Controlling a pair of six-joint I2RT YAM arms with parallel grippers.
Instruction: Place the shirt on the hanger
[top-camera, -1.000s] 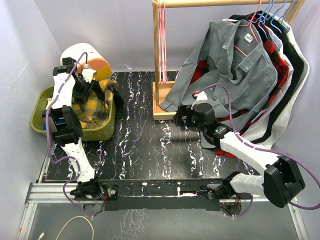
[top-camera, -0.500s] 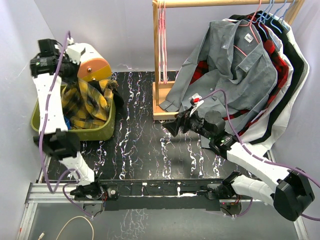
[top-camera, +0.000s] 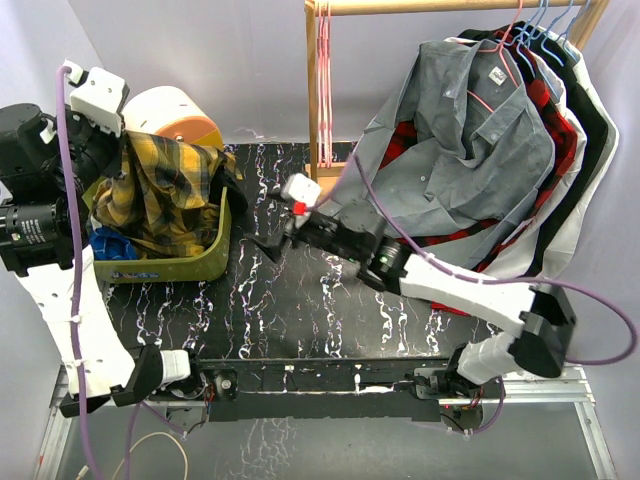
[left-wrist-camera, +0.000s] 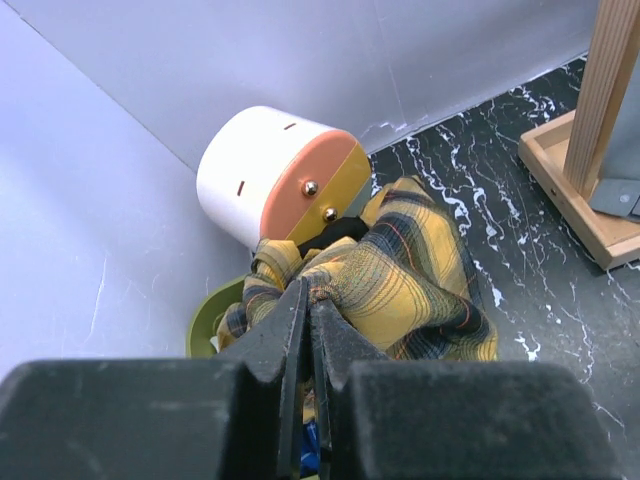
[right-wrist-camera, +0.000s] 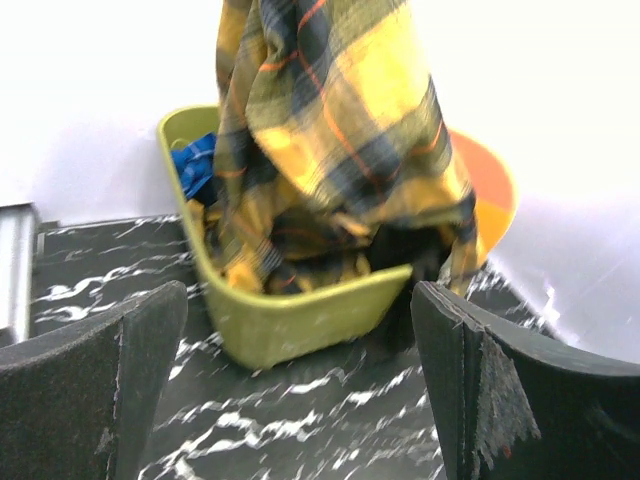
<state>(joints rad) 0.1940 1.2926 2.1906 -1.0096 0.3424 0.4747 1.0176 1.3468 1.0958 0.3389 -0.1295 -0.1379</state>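
Left gripper (left-wrist-camera: 306, 296) clamped tight on yellow-black-green plaid flannel shirt (top-camera: 165, 185), upper left, hanging over olive plastic tub (top-camera: 205, 263) | right gripper (right-wrist-camera: 295, 300) wide open, empty | risk: small pinch may slip, or trailing cloth may snag tub.

Robot lab test cell, not home. Plain pale panel walls (top-camera: 200, 60) box in small table (top-camera: 300, 320) with black marbled top. Two white-and-black robot arms, left arm (top-camera: 75, 315) and right arm (top-camera: 470, 290), bolted to mounting bar (top-camera: 330, 378) at near edge. Purple cables (top-camera: 68, 150) loop off them, exposed. Clothing present only as props: wooden rack (top-camera: 312, 120) with hung shirts (top-camera: 450, 140), olive tub (top-camera: 185, 268) with plaid shirt (top-camera: 165, 185). Loose cord (top-camera: 150, 445) on floor below.
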